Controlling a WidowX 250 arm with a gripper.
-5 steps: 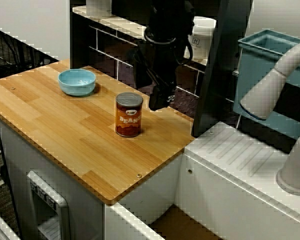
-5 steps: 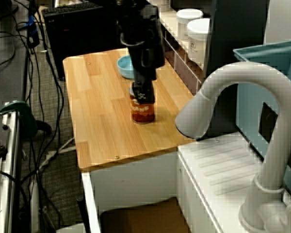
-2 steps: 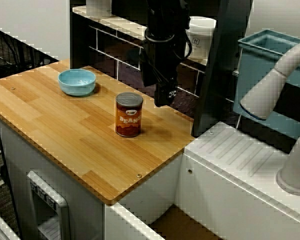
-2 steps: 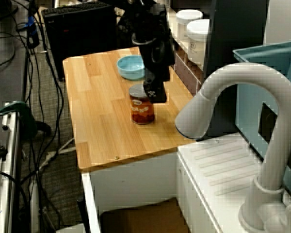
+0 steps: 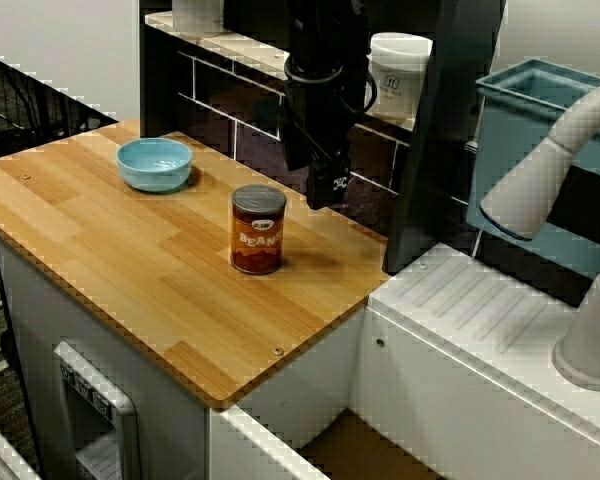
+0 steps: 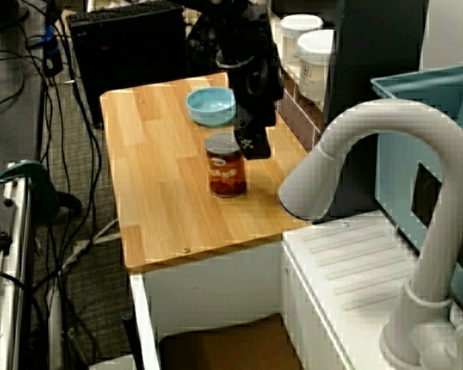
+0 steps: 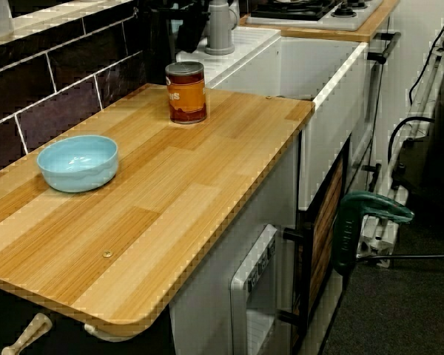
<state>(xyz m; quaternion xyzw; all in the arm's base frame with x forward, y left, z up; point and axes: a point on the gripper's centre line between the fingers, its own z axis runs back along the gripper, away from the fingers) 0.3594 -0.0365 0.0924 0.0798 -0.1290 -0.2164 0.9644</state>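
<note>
Sealed bean can (image 5: 258, 229) upright, blue bowl (image 5: 154, 163) empty.

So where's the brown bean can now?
Side view: the brown bean can stands on the wooden countertop, right of the light blue bowl, beside the black gripper.

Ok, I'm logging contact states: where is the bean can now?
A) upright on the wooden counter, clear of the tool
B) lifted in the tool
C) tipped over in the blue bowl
A: the can stands upright on the counter, the tool hanging beside it without touching.
</note>
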